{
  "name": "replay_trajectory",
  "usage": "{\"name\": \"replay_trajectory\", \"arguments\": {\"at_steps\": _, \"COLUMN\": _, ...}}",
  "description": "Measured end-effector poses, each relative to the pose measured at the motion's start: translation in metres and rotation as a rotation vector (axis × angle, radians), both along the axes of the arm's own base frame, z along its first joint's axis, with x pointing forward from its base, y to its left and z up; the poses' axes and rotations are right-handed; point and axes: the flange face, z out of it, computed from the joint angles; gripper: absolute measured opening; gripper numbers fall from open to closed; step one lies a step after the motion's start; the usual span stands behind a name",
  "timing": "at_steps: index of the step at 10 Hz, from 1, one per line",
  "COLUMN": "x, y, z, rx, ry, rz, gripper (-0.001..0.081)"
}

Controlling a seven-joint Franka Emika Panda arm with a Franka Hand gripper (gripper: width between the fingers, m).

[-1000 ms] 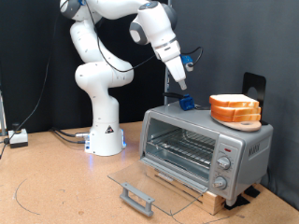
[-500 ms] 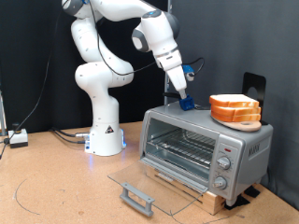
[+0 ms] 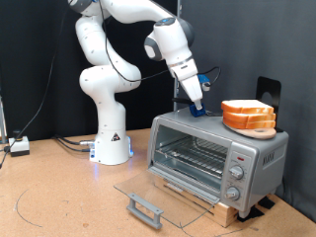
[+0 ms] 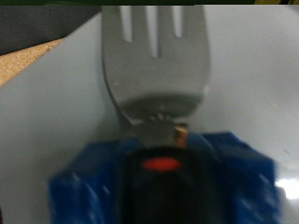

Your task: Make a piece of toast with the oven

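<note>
Gripper place: our gripper point(image 3: 198, 109) is low over the flat top of the oven point(image 3: 212, 153), near the back corner on the exterior view's left.

Gripper hold: we see a fork point(image 4: 154, 58) under our open gripper in the wrist view. Its blue handle block point(image 4: 89, 191) sits at the grip, but our fingers are open, not pinching the fork handle. The fingers themselves are too blurry to pick out.

Fork way: the prongs run out past the edge of the wrist view, so we cannot see the tips. The fork lies on the pale oven top.

Toast place: the piece of toast point(image 3: 247, 110) sits on a round pale wooden board point(image 3: 249, 126) on the oven top, at the end on the exterior view's right. We see three slices stacked there.

Toast from fingers: the bread lies to the exterior view's right of our gripper, on the same flat top. It is near but not touching. There is bare oven top between them.

Toast shape: the slice is squarish and lies flat, so it has no clear long side that we can pick.

Oven door: the glass door point(image 3: 158, 194) is dropped down flat in front. The wire rack point(image 3: 190, 156) inside has no bread on it.

Work so far: we think the door is ready and the bread is not in yet.
</note>
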Motion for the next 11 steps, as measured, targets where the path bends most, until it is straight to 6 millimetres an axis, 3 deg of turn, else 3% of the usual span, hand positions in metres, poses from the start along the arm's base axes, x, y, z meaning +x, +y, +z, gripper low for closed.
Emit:
{"name": "replay_trajectory", "arguments": {"at_steps": 5, "x": -0.011, "y": 0.025, "z": -0.009, "rx": -0.051, "ry": -0.043, "rz": 0.014, "gripper": 0.0807}}
{"name": "replay_trajectory", "arguments": {"at_steps": 11, "x": -0.011, "y": 0.025, "z": -0.011, "rx": -0.053, "ry": -0.030, "rz": -0.022, "gripper": 0.0807}}
